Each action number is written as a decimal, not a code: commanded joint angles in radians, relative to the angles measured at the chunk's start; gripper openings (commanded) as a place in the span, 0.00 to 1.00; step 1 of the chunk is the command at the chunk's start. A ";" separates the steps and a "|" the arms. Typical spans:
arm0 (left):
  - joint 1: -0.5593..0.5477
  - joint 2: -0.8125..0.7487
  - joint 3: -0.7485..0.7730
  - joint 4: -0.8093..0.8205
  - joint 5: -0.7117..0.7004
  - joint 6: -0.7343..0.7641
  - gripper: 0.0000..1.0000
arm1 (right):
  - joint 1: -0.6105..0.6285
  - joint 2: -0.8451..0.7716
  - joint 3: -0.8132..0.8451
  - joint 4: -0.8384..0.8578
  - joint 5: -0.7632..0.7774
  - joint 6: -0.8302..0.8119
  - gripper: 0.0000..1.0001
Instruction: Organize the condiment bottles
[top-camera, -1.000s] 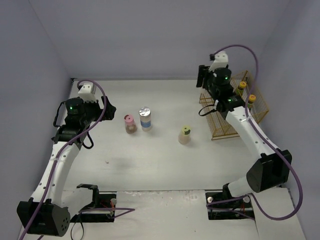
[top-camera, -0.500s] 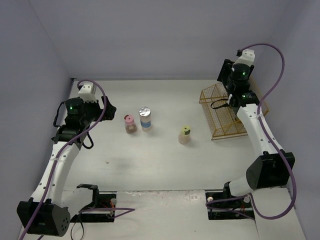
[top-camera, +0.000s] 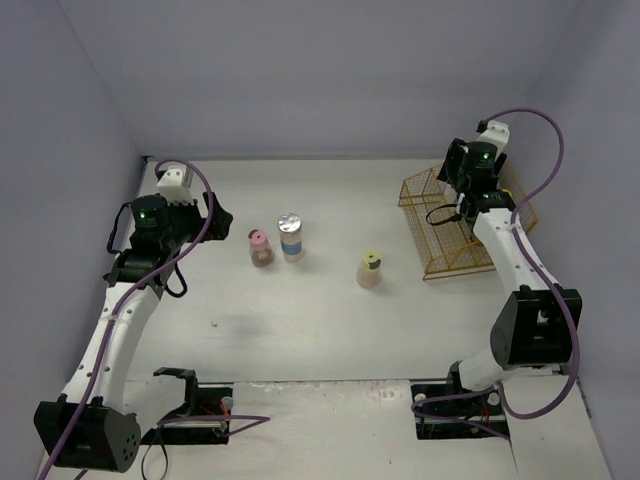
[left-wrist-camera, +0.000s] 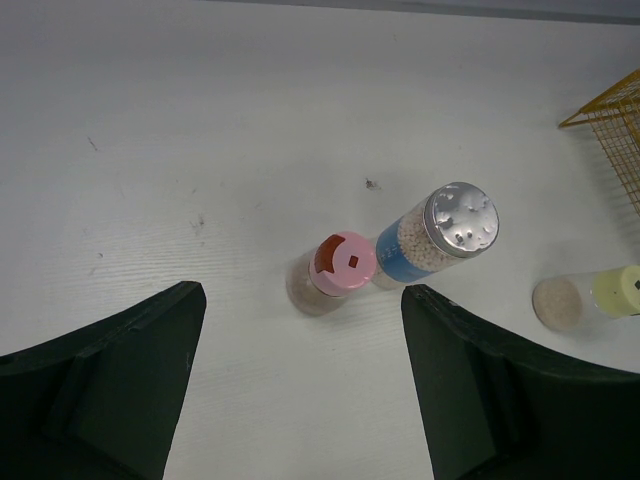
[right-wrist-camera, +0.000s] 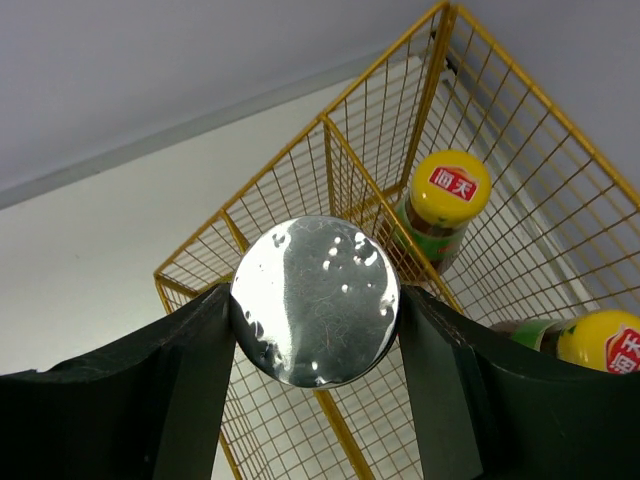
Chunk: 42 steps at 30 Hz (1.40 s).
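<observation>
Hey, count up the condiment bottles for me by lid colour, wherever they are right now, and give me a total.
Silver-lidded jars: 2
Slim yellow-capped sauce bottles: 2
Pink-lidded brown jar: 1
Pale yellow-green-lidded jar: 1
Total: 6

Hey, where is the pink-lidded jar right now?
In the top view the pink-lidded jar stands on the table, left of centre, close beside the blue-labelled silver-lidded jar; the pale yellow-green-lidded jar is farther right.
</observation>
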 joint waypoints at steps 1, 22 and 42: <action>0.008 -0.002 0.040 0.063 0.025 -0.009 0.80 | -0.004 -0.008 -0.008 0.140 0.002 0.030 0.05; 0.008 -0.005 0.038 0.065 0.030 -0.010 0.80 | -0.004 0.057 -0.025 0.137 -0.037 0.052 0.61; 0.008 -0.005 0.037 0.066 0.030 -0.013 0.80 | 0.125 -0.045 -0.005 0.148 -0.202 -0.095 0.84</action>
